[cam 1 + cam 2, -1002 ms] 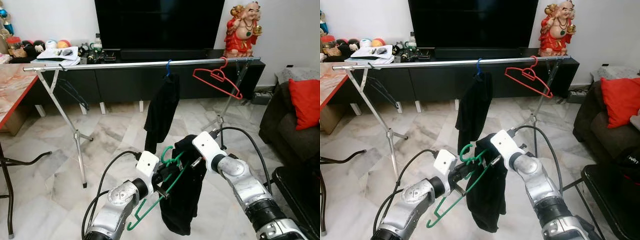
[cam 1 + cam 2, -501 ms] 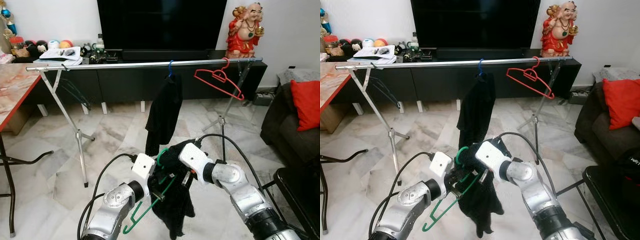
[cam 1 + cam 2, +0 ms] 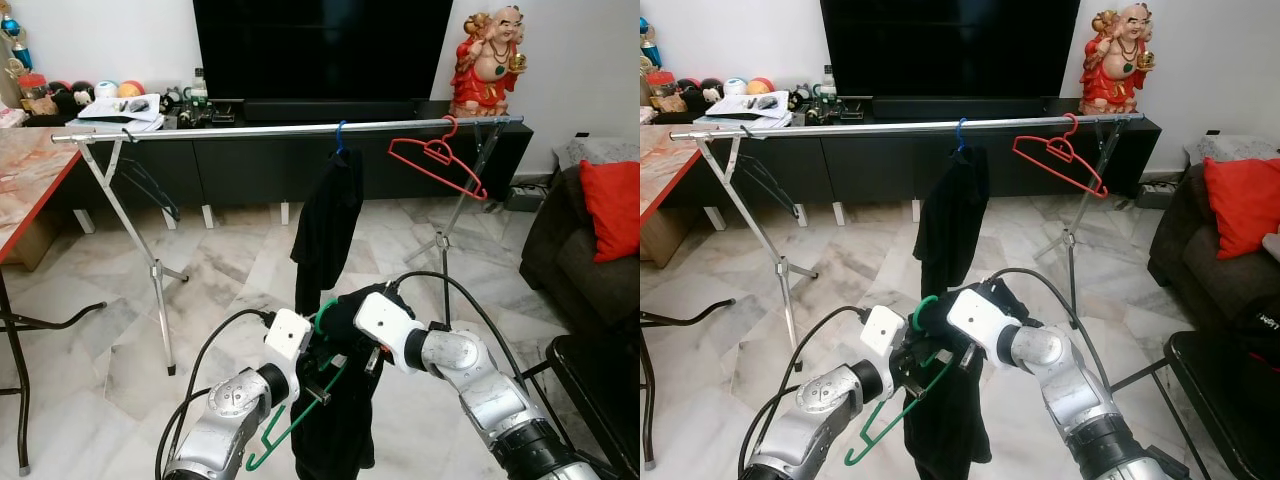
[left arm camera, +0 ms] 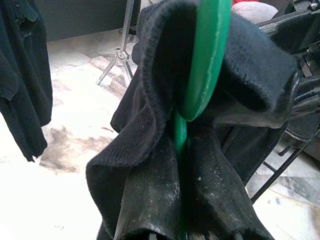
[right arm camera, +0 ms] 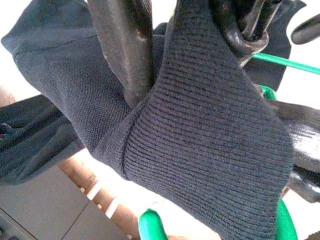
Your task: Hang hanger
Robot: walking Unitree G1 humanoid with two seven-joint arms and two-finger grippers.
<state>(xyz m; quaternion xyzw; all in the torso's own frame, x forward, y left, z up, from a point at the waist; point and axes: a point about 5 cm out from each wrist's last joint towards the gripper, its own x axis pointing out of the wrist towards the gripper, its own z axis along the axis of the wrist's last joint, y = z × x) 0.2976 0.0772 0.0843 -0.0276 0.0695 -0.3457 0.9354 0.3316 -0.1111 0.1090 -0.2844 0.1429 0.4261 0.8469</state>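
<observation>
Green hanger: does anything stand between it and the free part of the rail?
Nothing visible blocks the way. The green hanger with the black garment is low before the rail; the hung black garment and red hanger sit further right.

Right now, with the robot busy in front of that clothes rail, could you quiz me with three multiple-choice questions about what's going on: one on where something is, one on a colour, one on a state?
1. Where does the red hanger hang?
A. Near the rail's right end
B. On the floor
C. On the sofa

2. What colour is the hanger between the grippers?
A. Blue
B. Green
C. White

3. What is the state of the black garment by the grippers?
A. Folded on the table
B. Hung neatly on the rail
C. Draped over the green hanger, gripped by the right gripper

Answers: 1 A, its hook sits on the rail near the statue. 2 B, a green frame shows below the left gripper. 3 C, the right wrist view shows black fingers pinching the knit cloth, which bunches over the green hook.
</observation>
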